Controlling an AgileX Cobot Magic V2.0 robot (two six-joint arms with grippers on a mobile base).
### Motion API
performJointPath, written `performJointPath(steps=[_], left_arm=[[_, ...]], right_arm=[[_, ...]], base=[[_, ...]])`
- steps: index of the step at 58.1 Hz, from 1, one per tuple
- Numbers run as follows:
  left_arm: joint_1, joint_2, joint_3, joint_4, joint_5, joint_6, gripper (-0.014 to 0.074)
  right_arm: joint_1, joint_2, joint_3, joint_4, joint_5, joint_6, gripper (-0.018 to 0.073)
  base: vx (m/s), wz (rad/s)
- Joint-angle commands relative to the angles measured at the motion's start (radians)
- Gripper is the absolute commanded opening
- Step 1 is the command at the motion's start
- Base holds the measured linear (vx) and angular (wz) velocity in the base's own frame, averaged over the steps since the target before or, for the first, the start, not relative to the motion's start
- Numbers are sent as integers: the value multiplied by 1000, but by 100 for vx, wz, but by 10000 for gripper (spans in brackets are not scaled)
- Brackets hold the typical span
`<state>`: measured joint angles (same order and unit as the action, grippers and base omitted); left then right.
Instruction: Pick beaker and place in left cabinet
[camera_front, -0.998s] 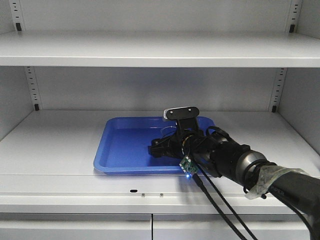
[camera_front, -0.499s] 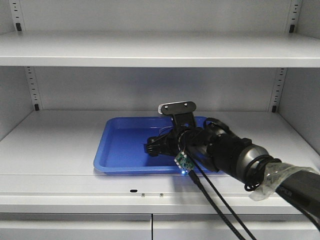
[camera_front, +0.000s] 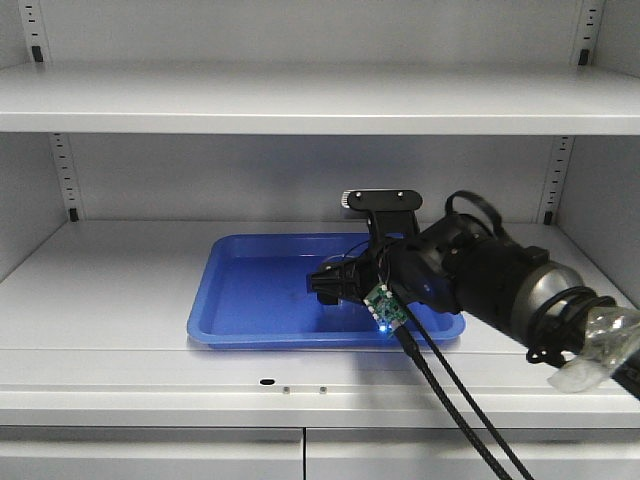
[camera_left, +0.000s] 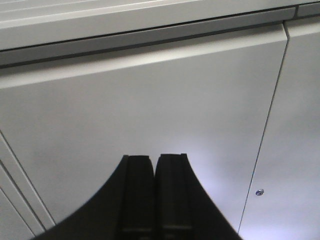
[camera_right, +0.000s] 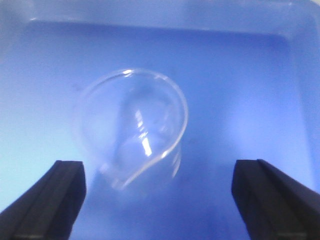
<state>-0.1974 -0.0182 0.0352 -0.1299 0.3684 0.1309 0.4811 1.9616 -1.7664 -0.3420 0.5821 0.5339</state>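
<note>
Between the right hand's (camera_right: 157, 200) parted fingers, the beaker (camera_right: 132, 125) stands released in the blue tray (camera_front: 250, 290). The hand has drawn back since a moment ago; placement in the left cabinet looks done.

- Exterior front-facing view: positioned outside the large pale grey-white cabinet (camera_front: 300, 100), facing straight into it at mid-shelf height, from moderate range. It covers two flat shelves, the slotted rails on the back wall, the shallow rectangular blue plastic tray (camera_front: 250, 290) and the black right arm.
- Left wrist-mounted view: looks along the closed left claw (camera_left: 155, 195), very near a flat pale grey panel front.
- Right wrist-mounted view: looks between the spread fingers of the right claw (camera_right: 157, 200), downward at close range, onto the tray floor and the small clear glass beaker (camera_right: 132, 125).
- Shared area: the exterior and right wrist views both show the tray.
</note>
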Motion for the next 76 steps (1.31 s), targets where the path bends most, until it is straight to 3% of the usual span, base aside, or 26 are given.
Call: performJointPath(steps=[1, 16, 32, 45, 55, 65, 76], left_arm=[[-6, -10, -19, -10, -82, -1, -6], [-6, -10, -19, -10, -82, -1, -6], [-6, -10, -19, -10, -82, -1, -6], [-6, -10, -19, -10, -82, -1, -6], [-6, -10, -19, -10, -82, -1, -6], [-6, -10, -19, -10, -82, -1, -6], [-6, -10, -19, -10, -82, -1, -6]], right_arm=[[-3, -82, -36, 58, -6, -70, 602], [-3, -112, -36, 172, 205, -189, 581], [3, -187, -27, 210, 271, -209, 581], [96, -348, 125, 135, 239, -207, 581], [169, -510, 262, 4, 215, -108, 581], [196, -718, 452, -59, 197, -16, 581], [196, -975, 658, -77, 139, -12, 581]], base=[[0, 0], [0, 0], [0, 0], [0, 0], [0, 0], [0, 0], [0, 0]])
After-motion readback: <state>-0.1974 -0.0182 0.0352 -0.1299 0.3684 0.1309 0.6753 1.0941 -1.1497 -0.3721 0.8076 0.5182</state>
